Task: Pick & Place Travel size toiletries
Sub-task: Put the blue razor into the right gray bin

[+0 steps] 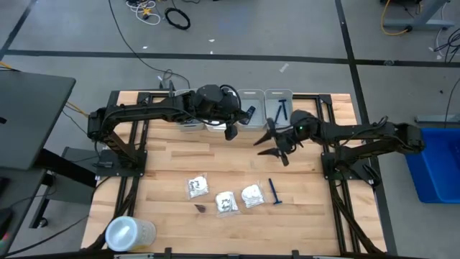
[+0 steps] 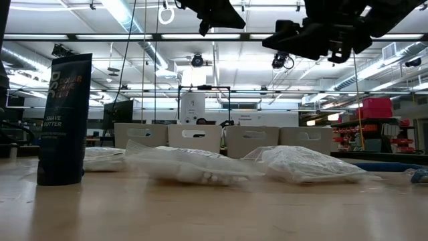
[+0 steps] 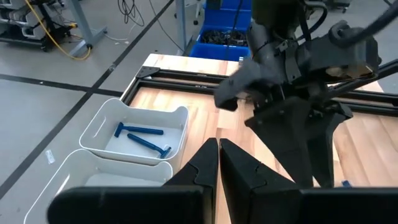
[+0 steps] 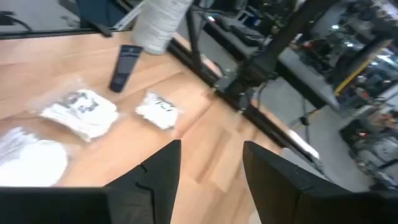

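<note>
Your right gripper [image 1: 277, 150] hangs above the surface [image 1: 165, 173], just in front of the bins along the far edge, and its jaws stand apart with nothing between them; the right wrist view shows bare wood through the gap between the two dark fingers [image 4: 155, 171]. Your left gripper [image 1: 231, 132] sits up by the far edge, in front of the row of bins, its jaws clenched together and empty, as the left wrist view shows with the fingertips [image 3: 211, 158] pressed side by side.

In the clear bin [image 3: 177, 121] at the right end of the far row you already have two blue razors [image 3: 142, 136] lying side by side on its floor. A third blue razor [image 1: 274, 191] lies on the surface toward the near edge, right of centre. Just left of it you have three white crinkly packets [image 1: 225, 201] in a loose row, well apart from both grippers. A small dark tube stands upright just beside the leftmost packets, toward the near edge.

At the near left corner a white-capped bottle [image 1: 129, 233] stands upright. In the low view the dark tube stands upright at the left.
</note>
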Robot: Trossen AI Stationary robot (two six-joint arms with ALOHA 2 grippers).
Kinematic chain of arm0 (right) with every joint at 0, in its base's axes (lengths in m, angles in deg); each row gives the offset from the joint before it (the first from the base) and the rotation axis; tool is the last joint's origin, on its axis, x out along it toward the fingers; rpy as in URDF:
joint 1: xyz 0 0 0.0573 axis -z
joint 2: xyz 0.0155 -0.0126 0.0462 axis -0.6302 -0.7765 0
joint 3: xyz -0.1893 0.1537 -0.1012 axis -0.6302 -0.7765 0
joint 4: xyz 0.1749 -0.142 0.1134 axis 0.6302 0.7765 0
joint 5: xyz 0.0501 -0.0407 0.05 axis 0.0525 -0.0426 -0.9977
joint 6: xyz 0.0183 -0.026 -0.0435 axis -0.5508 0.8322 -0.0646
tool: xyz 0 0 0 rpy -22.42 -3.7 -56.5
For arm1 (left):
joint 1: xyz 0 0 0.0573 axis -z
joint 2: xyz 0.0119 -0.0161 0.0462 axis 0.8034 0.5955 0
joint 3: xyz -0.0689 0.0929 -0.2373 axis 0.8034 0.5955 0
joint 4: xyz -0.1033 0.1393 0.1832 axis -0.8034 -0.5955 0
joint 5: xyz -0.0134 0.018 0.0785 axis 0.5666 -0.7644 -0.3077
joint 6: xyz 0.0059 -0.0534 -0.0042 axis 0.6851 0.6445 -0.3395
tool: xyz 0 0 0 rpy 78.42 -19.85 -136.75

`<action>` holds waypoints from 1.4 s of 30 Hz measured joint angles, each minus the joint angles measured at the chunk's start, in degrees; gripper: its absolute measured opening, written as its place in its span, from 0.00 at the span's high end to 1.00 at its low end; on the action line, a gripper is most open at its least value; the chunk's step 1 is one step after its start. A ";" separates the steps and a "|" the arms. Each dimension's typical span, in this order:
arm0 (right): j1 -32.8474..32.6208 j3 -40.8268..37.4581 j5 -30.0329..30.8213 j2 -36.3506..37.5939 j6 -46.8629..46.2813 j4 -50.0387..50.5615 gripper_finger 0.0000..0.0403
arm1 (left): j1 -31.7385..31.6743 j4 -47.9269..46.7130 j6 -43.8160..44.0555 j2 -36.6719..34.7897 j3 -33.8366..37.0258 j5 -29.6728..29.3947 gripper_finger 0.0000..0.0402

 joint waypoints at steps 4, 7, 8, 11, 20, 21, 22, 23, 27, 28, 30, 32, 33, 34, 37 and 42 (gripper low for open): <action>-0.87 0.00 -0.21 -0.04 -0.74 2.48 0.53 | 0.00 0.00 0.15 0.01 0.00 -0.02 0.94; -1.72 0.00 -0.23 -0.04 -3.65 3.69 0.53 | 0.12 -0.02 1.34 -0.01 0.00 -0.02 0.94; -2.03 0.00 -0.24 -0.04 -4.74 4.08 0.53 | 0.24 -0.02 1.73 0.01 0.00 -0.02 0.94; -3.14 0.00 -0.23 -0.04 -5.16 6.70 0.52 | 0.70 -0.02 2.44 -0.01 0.00 -0.06 0.94; -7.00 0.02 -0.22 -0.06 2.18 19.94 0.55 | 2.37 -0.03 2.98 -0.01 0.00 -0.27 0.94; -7.30 0.01 -0.23 -0.06 2.18 21.28 0.55 | 2.53 -0.02 3.16 -0.01 0.00 -0.31 0.94; -7.61 0.02 -0.23 -0.04 2.18 22.51 0.56 | 2.68 -0.02 3.19 -0.01 0.00 -0.41 0.94; -7.91 0.02 -0.23 -0.07 1.83 23.76 0.56 | 2.88 -0.02 3.19 -0.01 0.00 -0.52 0.94; -8.75 0.02 -0.21 -0.07 -1.77 26.27 0.56 | 3.25 -0.02 3.13 0.01 0.00 -0.55 0.94; -8.86 0.01 -0.21 -0.07 -1.83 26.47 0.56 | 3.26 -0.02 3.40 -0.01 0.00 -0.52 0.94; -9.15 0.00 -0.21 -0.07 -0.58 26.39 0.55 | 3.26 -0.02 4.09 0.01 0.00 -0.51 0.94; -9.61 0.02 -0.15 -0.07 3.41 26.61 0.54 | 3.23 -0.02 4.13 0.01 0.00 -0.54 0.94; -9.98 0.02 -0.16 -0.07 6.34 26.83 0.53 | 3.23 -0.02 4.13 0.01 0.00 -0.55 0.94; -10.38 0.02 -0.17 -0.07 9.22 27.05 0.53 | 3.23 -0.02 4.13 0.01 0.00 -0.55 0.94; -11.51 0.02 -0.19 -0.07 15.82 27.41 0.52 | 3.23 -0.02 4.13 0.00 0.00 -0.55 0.94; -13.41 0.02 -0.21 -1.21 18.21 27.34 0.50 | 3.23 0.00 4.11 -0.01 0.00 -0.52 0.94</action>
